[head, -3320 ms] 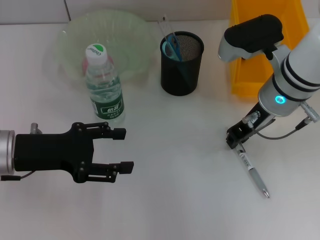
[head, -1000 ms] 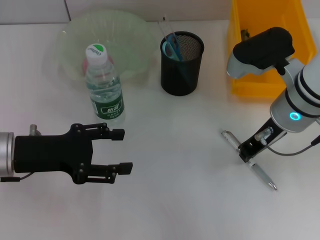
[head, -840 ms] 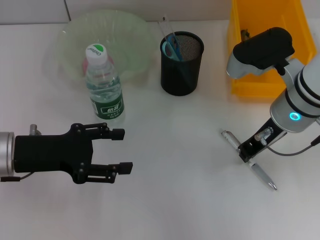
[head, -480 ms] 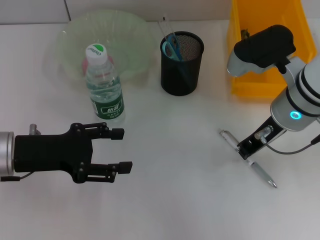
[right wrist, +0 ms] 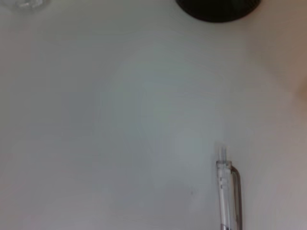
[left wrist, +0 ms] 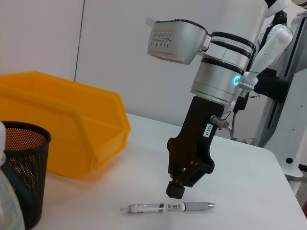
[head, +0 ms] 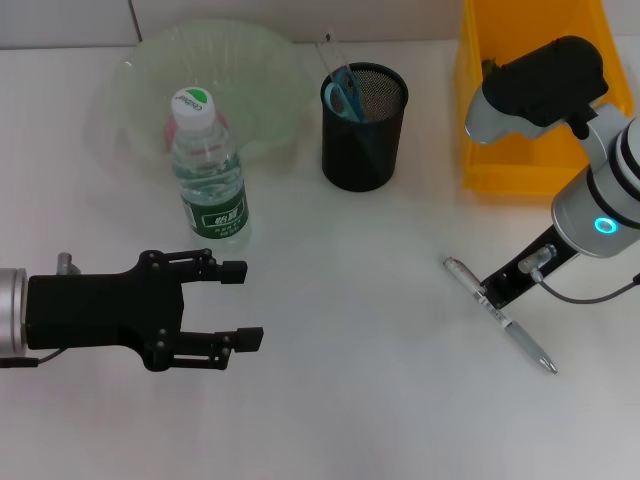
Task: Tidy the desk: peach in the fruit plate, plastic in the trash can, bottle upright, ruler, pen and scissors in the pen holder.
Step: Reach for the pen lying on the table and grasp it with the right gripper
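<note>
Just above the pen (head: 498, 314) on the table (head: 360, 400), the right tool (head: 492, 295), apparently clenched, grasping nothing.

Bottle (head: 207, 170) upright at table (head: 350, 400) far left, just in front of plate (head: 262, 70). Holder (head: 363, 127) right of plate, far centre, w/ scissors (head: 343, 92) and ruler (head: 330, 52) inside. Bin (head: 520, 60) far right. Pen (head: 500, 316) flat on table, near right, in front of bin. Right gripper (left wrist: 176, 190) directly over pen mid-section. Left gripper (head: 240, 303) near left, in front of bottle.
</note>
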Controlling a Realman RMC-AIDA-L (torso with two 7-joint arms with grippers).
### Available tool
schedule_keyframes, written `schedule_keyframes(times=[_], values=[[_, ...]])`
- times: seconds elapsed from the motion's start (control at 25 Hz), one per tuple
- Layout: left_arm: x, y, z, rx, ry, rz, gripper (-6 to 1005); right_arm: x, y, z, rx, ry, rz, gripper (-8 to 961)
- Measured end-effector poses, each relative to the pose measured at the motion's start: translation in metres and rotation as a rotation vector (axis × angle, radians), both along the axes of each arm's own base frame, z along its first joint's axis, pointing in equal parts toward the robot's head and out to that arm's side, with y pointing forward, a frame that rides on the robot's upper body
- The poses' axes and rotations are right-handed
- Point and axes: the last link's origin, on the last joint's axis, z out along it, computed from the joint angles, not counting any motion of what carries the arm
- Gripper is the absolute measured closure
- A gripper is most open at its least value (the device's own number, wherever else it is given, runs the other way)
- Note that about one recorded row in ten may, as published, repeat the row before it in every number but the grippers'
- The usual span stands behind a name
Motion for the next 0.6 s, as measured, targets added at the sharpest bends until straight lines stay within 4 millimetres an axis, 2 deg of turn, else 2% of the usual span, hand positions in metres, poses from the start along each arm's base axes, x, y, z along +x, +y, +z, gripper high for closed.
schedule_keyframes(times=[0.6], values=[[-0.0007, -0.0006, -0.0001, 0.000, 0.000, 0.003, 194, 0.0043, -0.0012, -0.0014, -0.008, -0.021, -0.007, 762]])
